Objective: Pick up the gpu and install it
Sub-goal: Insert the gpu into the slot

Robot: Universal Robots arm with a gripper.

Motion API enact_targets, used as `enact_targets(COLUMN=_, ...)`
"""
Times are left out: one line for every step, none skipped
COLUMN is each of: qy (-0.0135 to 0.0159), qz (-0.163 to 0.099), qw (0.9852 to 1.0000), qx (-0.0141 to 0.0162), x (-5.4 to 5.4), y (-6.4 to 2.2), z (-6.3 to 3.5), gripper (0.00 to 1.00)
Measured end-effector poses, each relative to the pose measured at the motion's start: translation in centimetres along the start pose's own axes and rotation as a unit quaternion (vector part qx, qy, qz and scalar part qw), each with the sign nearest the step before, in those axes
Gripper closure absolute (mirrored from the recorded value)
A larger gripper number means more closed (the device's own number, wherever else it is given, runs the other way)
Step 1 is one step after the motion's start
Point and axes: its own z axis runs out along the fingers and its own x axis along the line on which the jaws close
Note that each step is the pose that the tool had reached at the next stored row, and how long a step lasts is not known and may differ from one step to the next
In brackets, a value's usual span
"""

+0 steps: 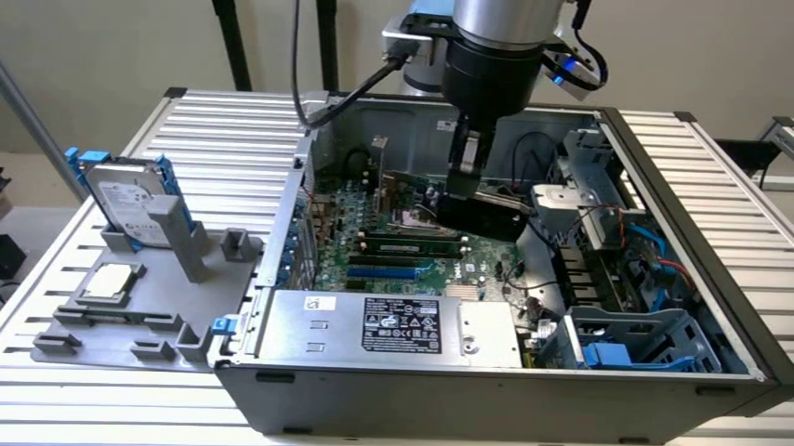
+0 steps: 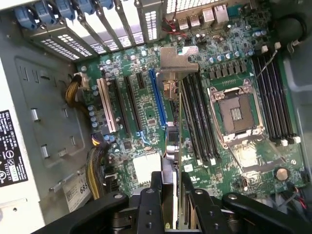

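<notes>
My gripper (image 1: 462, 183) is down inside the open computer case (image 1: 496, 390), shut on the gpu (image 1: 484, 216). The gpu hangs just above the green motherboard (image 1: 397, 243). In the wrist view the gripper (image 2: 173, 197) clamps the gpu (image 2: 173, 129) edge-on, with one black finger on each face. The card's silver bracket (image 2: 178, 61) points toward the case's rear slot covers (image 2: 92, 22). The card's edge runs beside the long blue expansion slot (image 2: 157, 100), between it and the black memory slots (image 2: 197, 117). I cannot tell whether the card touches the board.
A silver power supply (image 1: 390, 325) fills the near side of the case, and a blue-grey drive cage (image 1: 645, 339) stands at the exterior view's right. The CPU socket (image 2: 237, 114) lies open. Outside the case, a hard drive with blue rails (image 1: 130, 195) stands on a grey fixture (image 1: 118, 311).
</notes>
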Motion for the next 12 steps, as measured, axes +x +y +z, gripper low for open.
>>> enact_targets(qy=-0.0001, qz=-0.001, qw=1.0, qx=0.0002, x=0.1, y=0.22, z=0.02, gripper=0.73)
enact_targets(qy=-0.0002, qz=-0.002, qw=1.0, qx=0.0005, x=0.1, y=0.49, z=0.05, gripper=0.73)
enact_targets(qy=-0.0004, qz=-0.003, qw=1.0, qx=0.001, x=0.2, y=0.82, z=0.09, gripper=0.73)
enact_targets(qy=-0.0007, qz=-0.003, qw=1.0, qx=0.0018, x=0.4, y=1.2, z=0.13, gripper=0.73)
enact_targets(qy=-0.001, qz=-0.003, qw=1.0, qx=0.003, x=0.5, y=1.63, z=0.2, gripper=0.73)
enact_targets(qy=-0.0013, qz=-0.003, qw=1.0, qx=0.0044, x=0.6, y=2.06, z=0.28, gripper=0.73)
enact_targets(qy=-0.0017, qz=-0.003, qw=1.0, qx=0.0058, x=0.8, y=2.5, z=0.38, gripper=0.73)
enact_targets(qy=-0.002, qz=-0.003, qw=1.0, qx=0.0071, x=0.9, y=2.92, z=0.47, gripper=0.73)
enact_targets(qy=-0.0024, qz=-0.003, qw=1.0, qx=0.008, x=1.0, y=3.24, z=0.59, gripper=0.73)
enact_targets(qy=-0.0027, qz=-0.004, qw=1.0, qx=0.0084, x=1.1, y=3.46, z=0.73, gripper=0.73)
enact_targets(qy=-0.0031, qz=-0.006, qw=0.9999, qx=0.0083, x=1.2, y=3.56, z=0.86, gripper=0.73)
enact_targets(qy=-0.0039, qz=-0.009, qw=0.9999, qx=0.0082, x=1.3, y=3.59, z=0.98, gripper=0.73)
